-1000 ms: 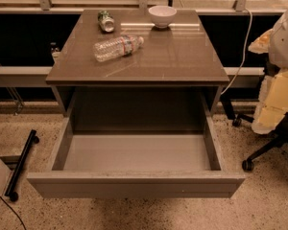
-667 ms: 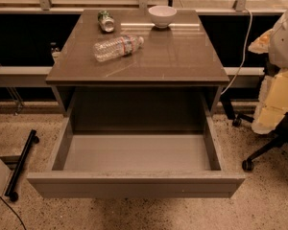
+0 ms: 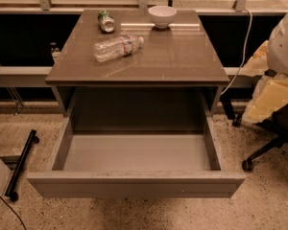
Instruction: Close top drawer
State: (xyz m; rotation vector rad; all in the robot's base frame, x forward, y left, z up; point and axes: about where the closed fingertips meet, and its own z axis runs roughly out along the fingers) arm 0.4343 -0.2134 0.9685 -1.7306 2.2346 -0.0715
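Observation:
The top drawer of the grey-brown cabinet stands pulled fully out toward me. Its flat handleless front panel is nearest to me, and its pale grey inside is empty. Only pale white and cream parts of my arm show at the right edge, to the right of the cabinet and apart from the drawer. My gripper itself is among them. The drawers below are hidden under the open one.
On the cabinet top lie a clear plastic bottle on its side, a can and a white bowl. An office chair base stands at the right. A black wheeled bar lies on the speckled floor at the left.

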